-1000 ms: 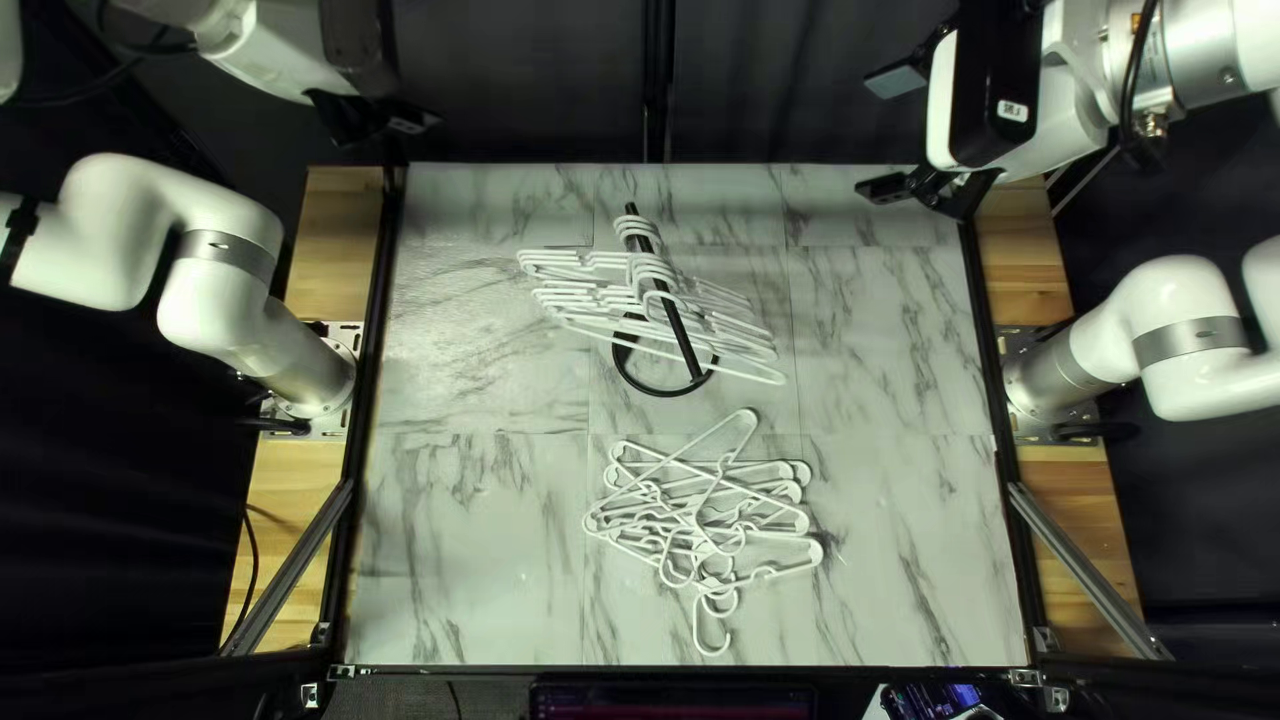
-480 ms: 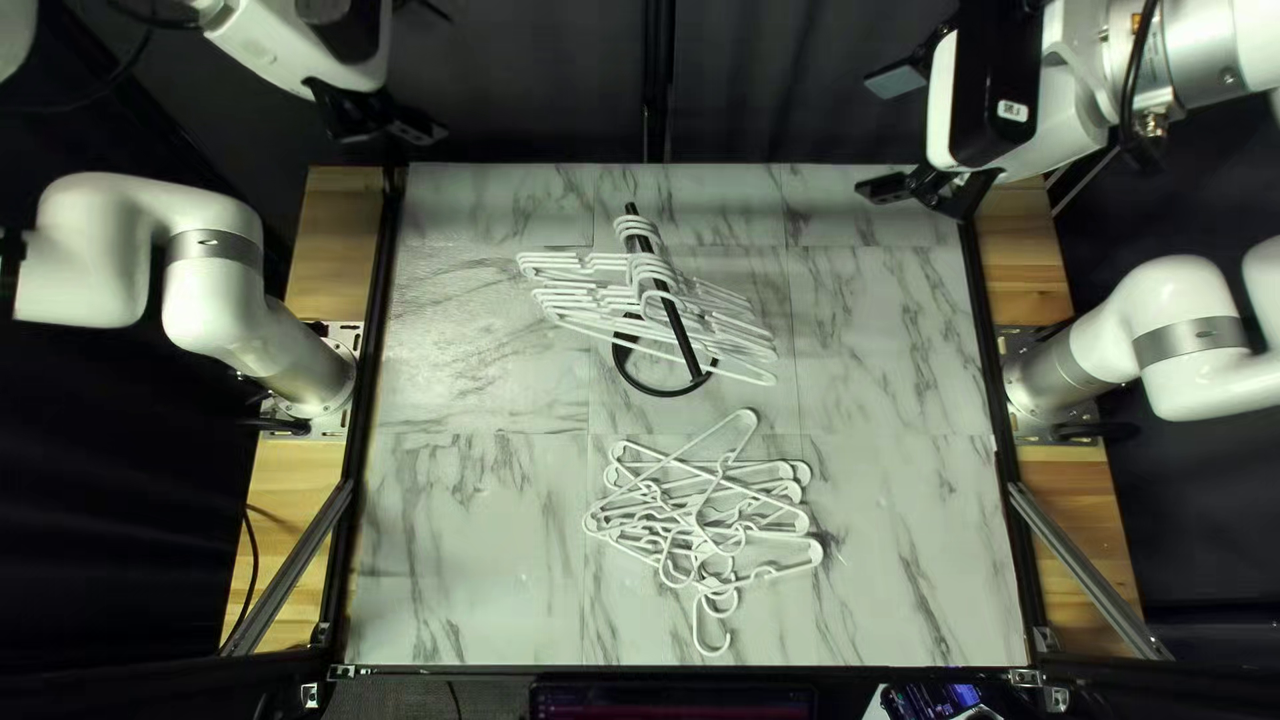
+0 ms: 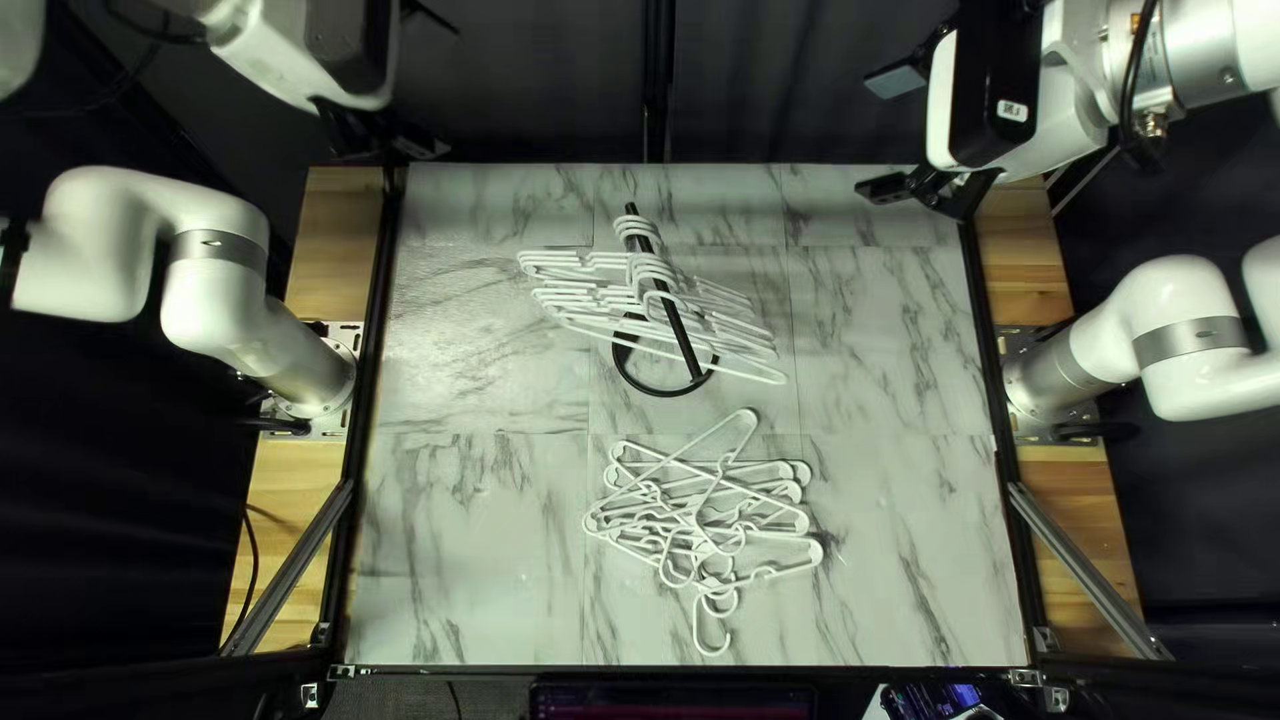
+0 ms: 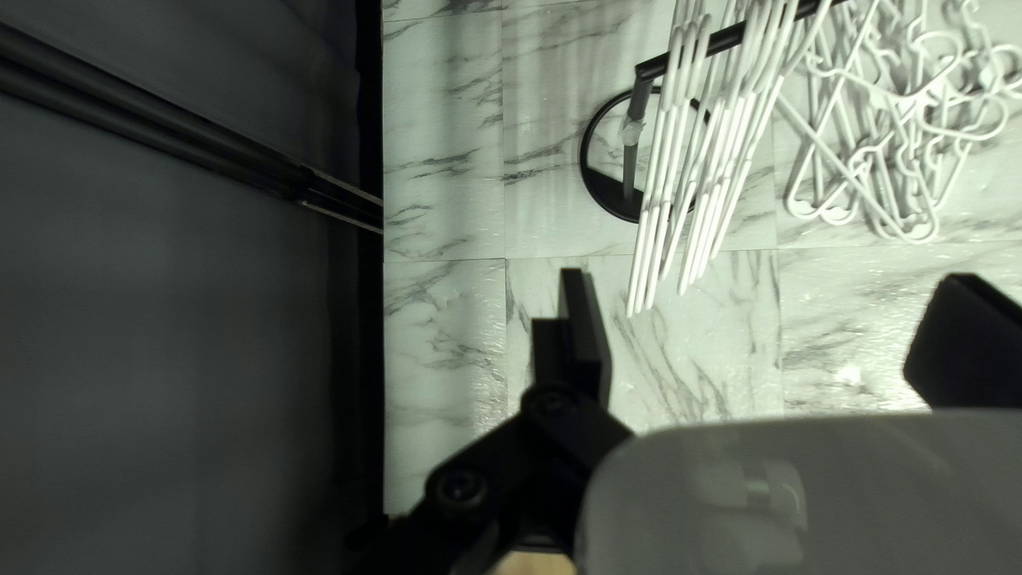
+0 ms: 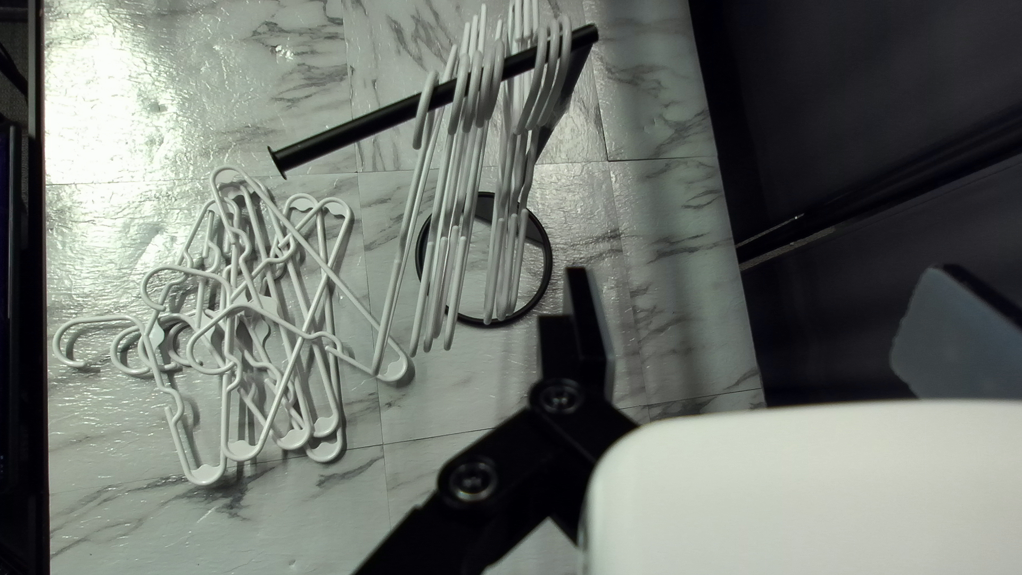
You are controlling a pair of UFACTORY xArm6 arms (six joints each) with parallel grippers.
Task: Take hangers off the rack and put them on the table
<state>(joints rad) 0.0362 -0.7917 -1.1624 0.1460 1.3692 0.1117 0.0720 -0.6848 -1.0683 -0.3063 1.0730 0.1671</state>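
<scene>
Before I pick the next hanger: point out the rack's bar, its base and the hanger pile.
Bar (image 5: pixel 341 135), right wrist view: bare stretch.
Base (image 4: pixel 584 162), left wrist view: ring's rim.
Hanger pile (image 5: pixel 256 306), right wrist view: tangled middle.

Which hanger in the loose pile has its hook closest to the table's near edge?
The one whose hook juts out lowest in the top left view; every other hook in the pile ends farther from that edge.

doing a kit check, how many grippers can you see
2: the left gripper, near the table's far left corner in the top left view, and the right gripper, near the far right corner. None looks hidden.
</scene>
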